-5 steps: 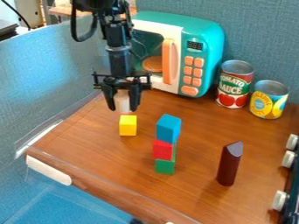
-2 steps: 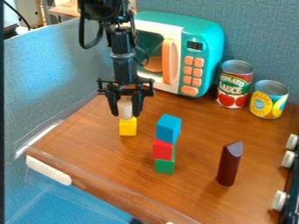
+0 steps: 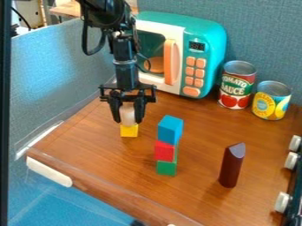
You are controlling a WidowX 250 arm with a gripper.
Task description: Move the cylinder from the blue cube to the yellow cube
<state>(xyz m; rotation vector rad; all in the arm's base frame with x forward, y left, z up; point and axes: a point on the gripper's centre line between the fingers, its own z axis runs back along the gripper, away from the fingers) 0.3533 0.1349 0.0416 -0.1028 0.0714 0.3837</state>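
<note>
Nearest me on the tabletop (image 3: 112, 165), a dark red block (image 3: 231, 166) stood on end towards the right. To its left, and a little farther off, rose a small stack: a green cube (image 3: 166, 168) at the bottom, a red cube (image 3: 164, 151) on that, and the blue cube (image 3: 170, 129) on top, with no cylinder on it. Beyond the stack and to its left was the yellow cube (image 3: 129, 130), and right over it, upright, the pale cylinder (image 3: 127, 114). The gripper (image 3: 128, 119) hung down around it, its fingers parted by about the cylinder's own width, one on each side, and I took it to have hold of the thing. The cylinder's foot hid the cube's top face, so I couldn't tell whether it was bearing weight there. The job looked to be at the setting-down step, nearly done. What it called for next was a check that the foot sat flat and centred, then an even opening and a straight lift, since a sideways nudge might topple it. Farther back stood a red can (image 3: 236, 84), a yellow can (image 3: 272, 101) and the toy microwave (image 3: 206, 53).
</note>
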